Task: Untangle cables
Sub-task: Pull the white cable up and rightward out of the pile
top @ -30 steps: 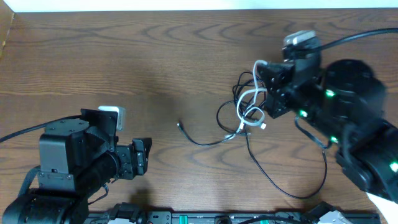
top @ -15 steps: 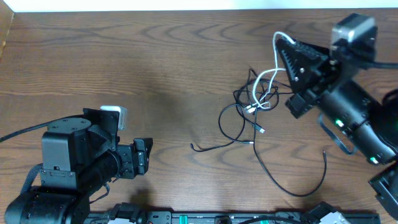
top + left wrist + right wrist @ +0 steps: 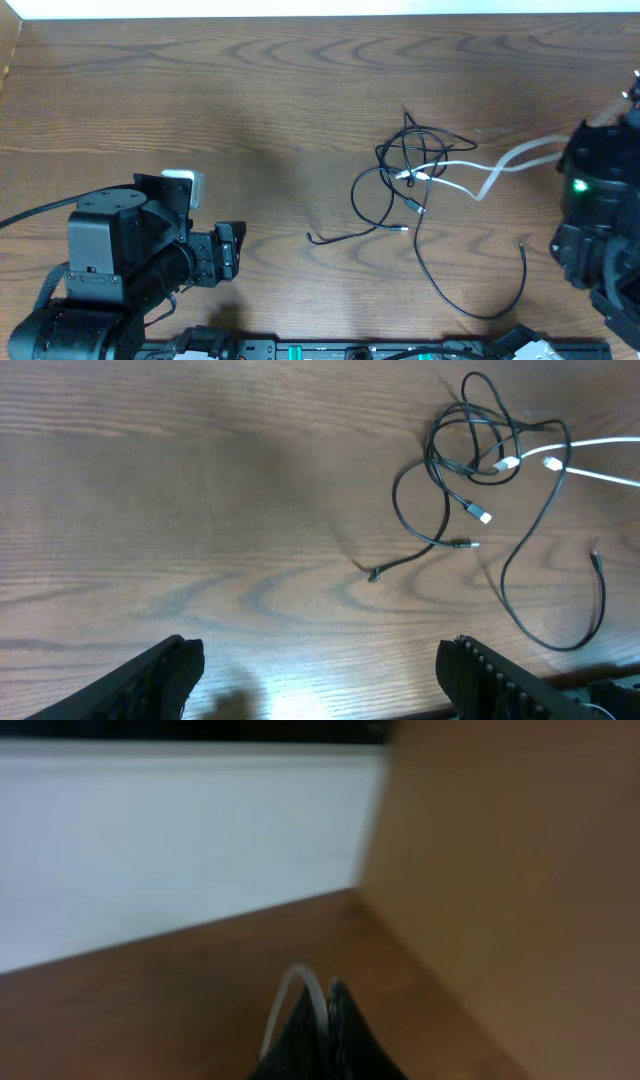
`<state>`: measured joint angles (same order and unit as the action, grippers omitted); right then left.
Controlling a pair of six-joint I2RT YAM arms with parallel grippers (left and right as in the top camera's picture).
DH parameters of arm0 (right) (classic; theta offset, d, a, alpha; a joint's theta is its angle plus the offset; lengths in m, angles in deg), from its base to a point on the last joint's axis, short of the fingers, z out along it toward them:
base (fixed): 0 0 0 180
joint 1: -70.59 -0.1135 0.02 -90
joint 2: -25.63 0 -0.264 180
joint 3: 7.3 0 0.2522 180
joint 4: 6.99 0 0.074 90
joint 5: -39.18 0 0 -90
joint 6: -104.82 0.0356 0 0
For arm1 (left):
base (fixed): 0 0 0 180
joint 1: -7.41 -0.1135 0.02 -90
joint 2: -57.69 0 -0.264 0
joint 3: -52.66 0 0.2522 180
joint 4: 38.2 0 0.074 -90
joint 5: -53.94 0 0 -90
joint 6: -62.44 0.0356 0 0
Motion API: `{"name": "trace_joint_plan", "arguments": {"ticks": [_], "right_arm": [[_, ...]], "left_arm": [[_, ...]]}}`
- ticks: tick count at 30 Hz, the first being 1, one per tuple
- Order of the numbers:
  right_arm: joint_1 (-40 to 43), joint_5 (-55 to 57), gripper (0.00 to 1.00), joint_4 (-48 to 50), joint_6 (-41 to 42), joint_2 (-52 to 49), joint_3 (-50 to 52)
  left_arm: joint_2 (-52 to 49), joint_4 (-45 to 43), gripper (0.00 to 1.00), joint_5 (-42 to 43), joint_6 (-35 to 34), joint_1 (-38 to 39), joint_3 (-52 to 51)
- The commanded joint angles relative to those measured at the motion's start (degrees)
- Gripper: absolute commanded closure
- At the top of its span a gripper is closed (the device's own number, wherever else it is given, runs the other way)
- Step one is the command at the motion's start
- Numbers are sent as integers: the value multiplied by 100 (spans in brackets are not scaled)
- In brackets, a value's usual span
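Overhead: the black cables (image 3: 410,160) lie in a loose knot right of the middle of the table (image 3: 200,90). One strand trails left to a free end, and another sweeps toward the near edge and curls back up. The white cable (image 3: 520,155) leads out of the knot as a pale, blurred band to the right arm (image 3: 600,210) at the frame's edge, where its gripper is hidden. The left arm (image 3: 110,270) sits at the near left, well apart from the cables.

Left wrist: the left gripper (image 3: 320,680) stands wide open with nothing between its fingers (image 3: 160,675), only bare wood. From this side the knot (image 3: 433,455) sits far up and right, with small plug ends showing clearly and the white cable (image 3: 600,474) running off the right edge.

Right wrist: only here does the right gripper (image 3: 325,1030) show, its fingers pressed together on a loop of the white cable (image 3: 290,990), which arches up just beside them. The picture is blurred.

The table is dark brown wood with a bold grain. Beyond it the right wrist view shows a white wall (image 3: 150,840) and a tan panel (image 3: 500,870) on the right.
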<state>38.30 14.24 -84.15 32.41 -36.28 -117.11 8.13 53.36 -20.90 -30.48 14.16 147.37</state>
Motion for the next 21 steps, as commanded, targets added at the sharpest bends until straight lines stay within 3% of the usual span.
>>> {"name": "trace_joint_plan", "arguments": {"ticks": [1,5,8,15,21], "right_arm": [[7,22,99,-772,1416,-74,-66],[4,-2933,99,-942,1773,-286,101],[4,-4000,99,-876,1768,-584,339],[7,-3626,99,-1233,1832,-1495,822],[282,-2345,99,-1292,1906,-2022,935]], "left_arm": [[-22,-4,20,94,55,-35,-26],[-22,-2,20,94,55,-35,-26],[-22,2,20,94,55,-35,-26],[-22,103,20,92,57,-35,-26],[-20,105,20,94,59,-35,-26]]}}
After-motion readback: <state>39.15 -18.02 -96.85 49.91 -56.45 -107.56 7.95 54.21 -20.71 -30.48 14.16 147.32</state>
